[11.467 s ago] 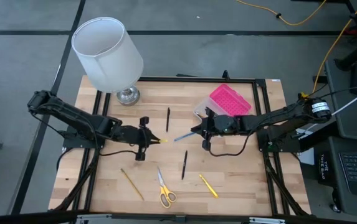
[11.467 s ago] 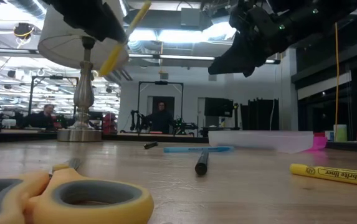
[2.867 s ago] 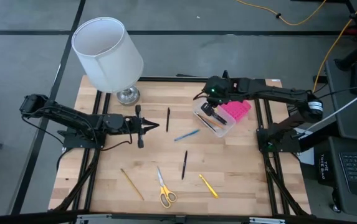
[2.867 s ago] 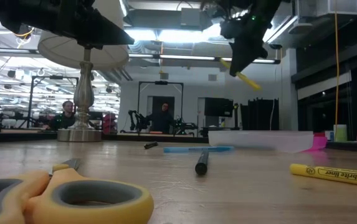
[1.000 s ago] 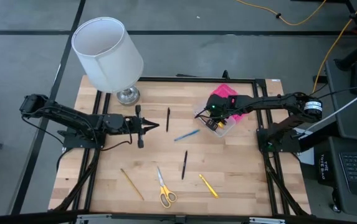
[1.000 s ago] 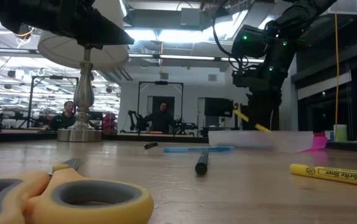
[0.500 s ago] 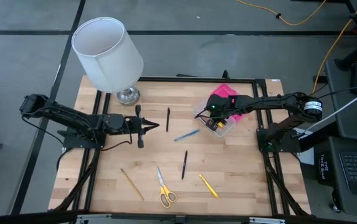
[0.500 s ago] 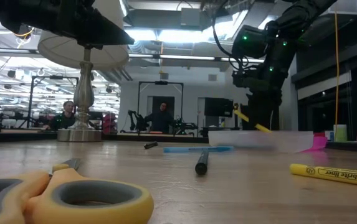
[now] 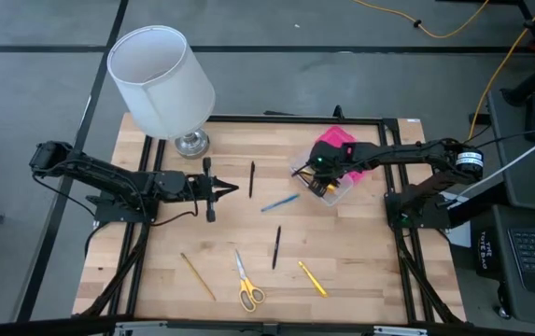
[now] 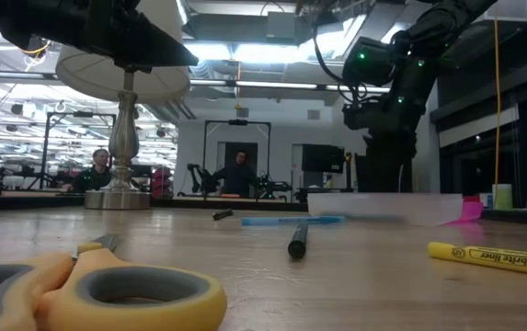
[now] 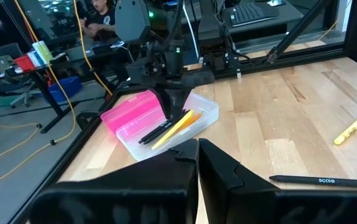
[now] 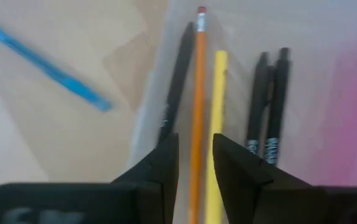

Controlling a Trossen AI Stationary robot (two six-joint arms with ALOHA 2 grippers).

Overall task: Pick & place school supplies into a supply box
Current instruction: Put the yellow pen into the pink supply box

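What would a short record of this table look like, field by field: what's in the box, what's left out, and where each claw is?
Box: clear plastic case with pink lid, open, at the table's right rear
In box: orange pencil, yellow pen, black pens
On table: blue pen, two black pens, tan pencil, yellow highlighter, yellow-handled scissors
Right claw: open, directly over the box
Left claw: shut, empty, left of centre
Other: white lamp, rear left corner
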